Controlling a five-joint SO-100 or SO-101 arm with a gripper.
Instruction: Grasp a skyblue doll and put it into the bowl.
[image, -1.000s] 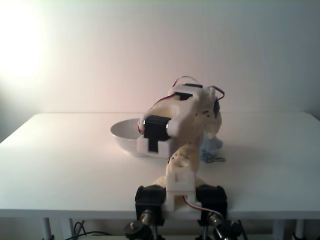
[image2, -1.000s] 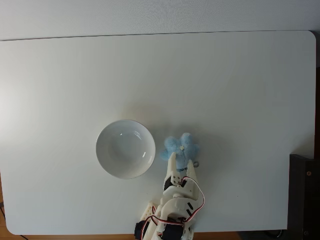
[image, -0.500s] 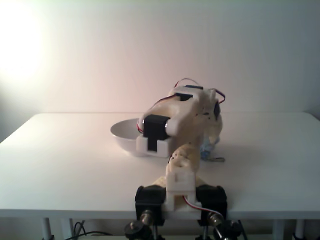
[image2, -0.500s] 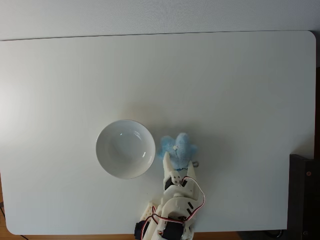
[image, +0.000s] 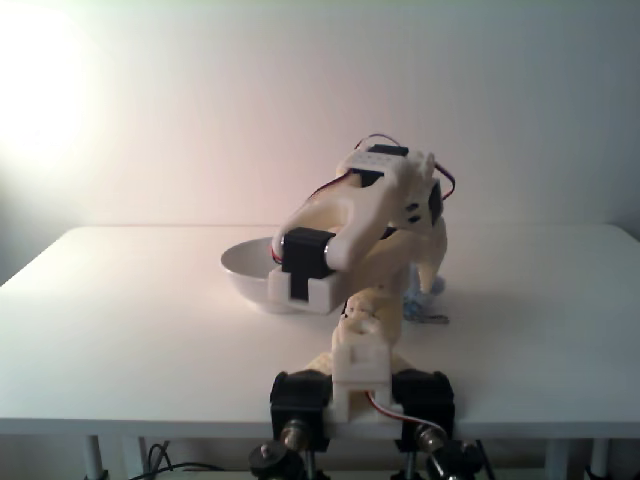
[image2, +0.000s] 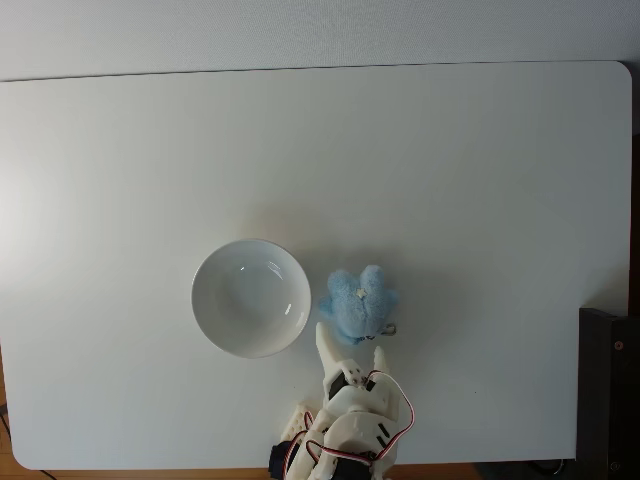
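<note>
A broad white rectangular table (image2: 470, 200) carries the scene in both fixed views. At its near edge stands the white plastic robot arm (image: 360, 250) with black motors and red wiring, folded forward from its clamped base. Seen from above, the round glossy white bowl (image2: 250, 298) sits left of centre, its shallow inside holding nothing; from the front it shows partly behind the arm (image: 245, 268). Just right of the bowl, and not quite touching it, lies the small fuzzy sky-blue plush doll (image2: 358, 303) on the tabletop; from the front a sliver of blue peeks past the arm (image: 416, 297). The arm's two-finger gripper (image2: 352, 347) points at the doll from the near side, its two white fingers spread apart, tips just short of the plush and gripping nothing.
</note>
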